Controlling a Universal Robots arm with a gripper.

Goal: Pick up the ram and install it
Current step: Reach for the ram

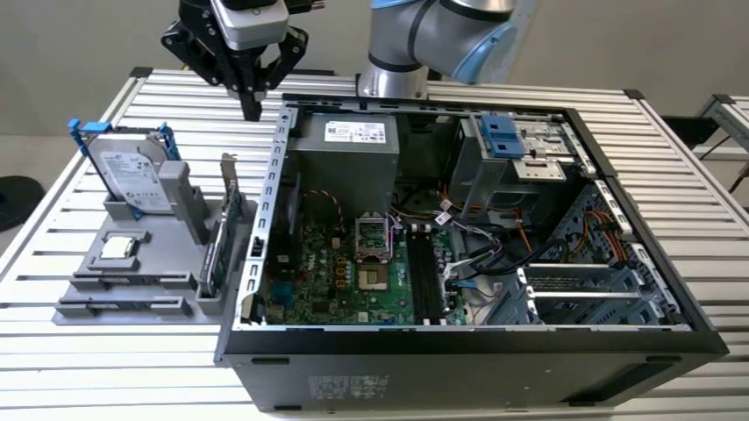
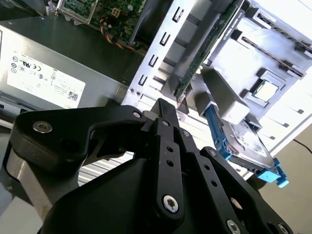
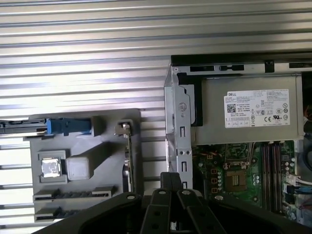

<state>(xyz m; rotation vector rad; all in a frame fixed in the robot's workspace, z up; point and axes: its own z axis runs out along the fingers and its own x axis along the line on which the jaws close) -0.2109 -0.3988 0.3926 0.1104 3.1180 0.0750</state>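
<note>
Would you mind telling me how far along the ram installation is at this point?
Nothing looks done yet. The hand hangs shut and empty above the table, between the grey parts holder and the open computer case. The long black memory slots on the motherboard look unfilled, so pick-up and installation both remain.

Premises assessed as a robotics laboratory or test cell. Grounds: desk (image 1: 70, 351) of slatted aluminium profiles; industrial robot arm (image 1: 433, 35) with black claw (image 1: 251, 110) standing over it; opened desktop computer case (image 1: 468, 361) lying on its side; grey purpose-made fixture (image 1: 117, 303) holding a hard drive (image 1: 129, 171) upright alongside.
</note>
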